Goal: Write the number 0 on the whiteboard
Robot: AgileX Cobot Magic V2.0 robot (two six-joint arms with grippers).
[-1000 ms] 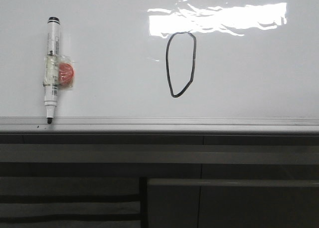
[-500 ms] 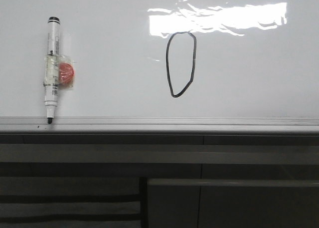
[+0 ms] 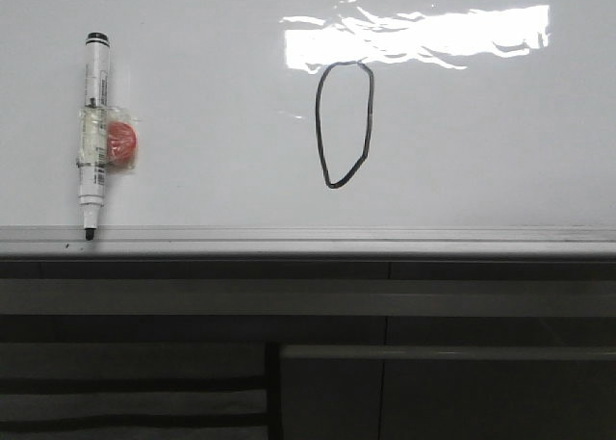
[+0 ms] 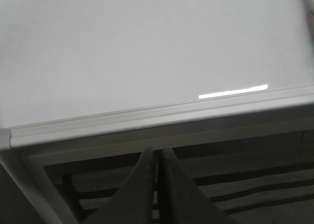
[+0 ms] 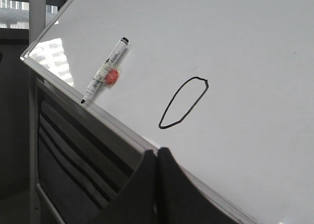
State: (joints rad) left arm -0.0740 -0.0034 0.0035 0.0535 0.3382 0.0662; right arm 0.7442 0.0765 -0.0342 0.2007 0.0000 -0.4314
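Number 0: the number 0 (image 3: pixel 346 124) is drawn as a closed black oval, taller than wide, tapering to a point at its lower end, just under the glare patch (image 3: pixel 416 36).
Whiteboard: the whiteboard (image 3: pixel 500 161) carries the 0 right of its middle; the grey edge rail (image 3: pixel 385 236) runs along the bottom.
Marker: the marker (image 3: pixel 92 137) stands upright at the left, tip down on the rail, a red magnet (image 3: pixel 121 142) taped to it, well apart from the 0.
My right fingers: my right gripper (image 5: pixel 157 158) is pressed together on nothing, below the rail; the 0 lies up the board from it, long axis running away from the rail.
My left fingers: my left gripper (image 4: pixel 157 158) is also closed and empty, facing bare board.
Nearer arm: right, I judge, since only its view shows the 0.
Progress: the 0 looks complete and the marker parked, so I judge nothing remains but to stay clear.
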